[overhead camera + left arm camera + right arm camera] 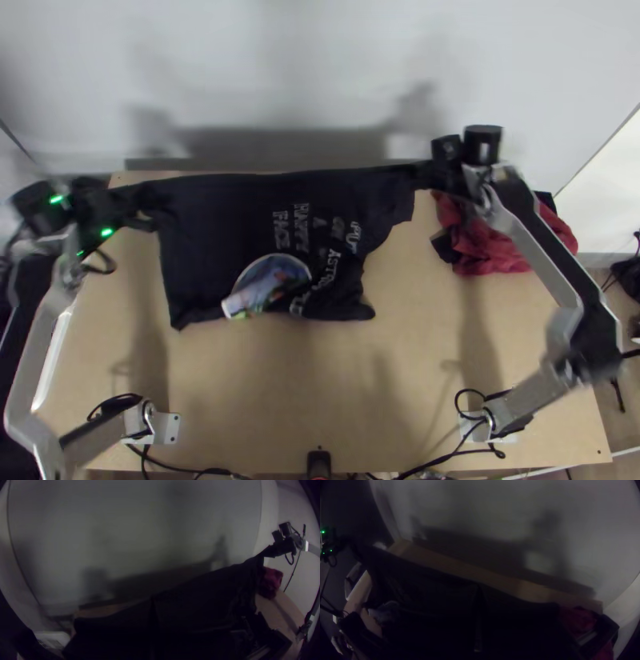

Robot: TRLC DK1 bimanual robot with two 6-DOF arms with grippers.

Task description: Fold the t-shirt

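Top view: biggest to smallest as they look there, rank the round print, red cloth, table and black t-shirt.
1. Table
2. Black t-shirt
3. Red cloth, partly hidden behind the right arm
4. Round print on the shirt's front

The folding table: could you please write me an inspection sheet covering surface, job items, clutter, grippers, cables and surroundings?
Surface: light wooden table, arm bases at its near corners.
Job's things: dark t-shirt unfolded, far edge stretched between the grippers, near part rumpled around its colourful print.
Clutter: red cloth, bunched with something black at the table's far right.
Left gripper: holding the shirt's far left end.
Right gripper: holding the far right end.
Cables: black cables looped by both bases.
Surroundings: pale wall behind, with shadows.
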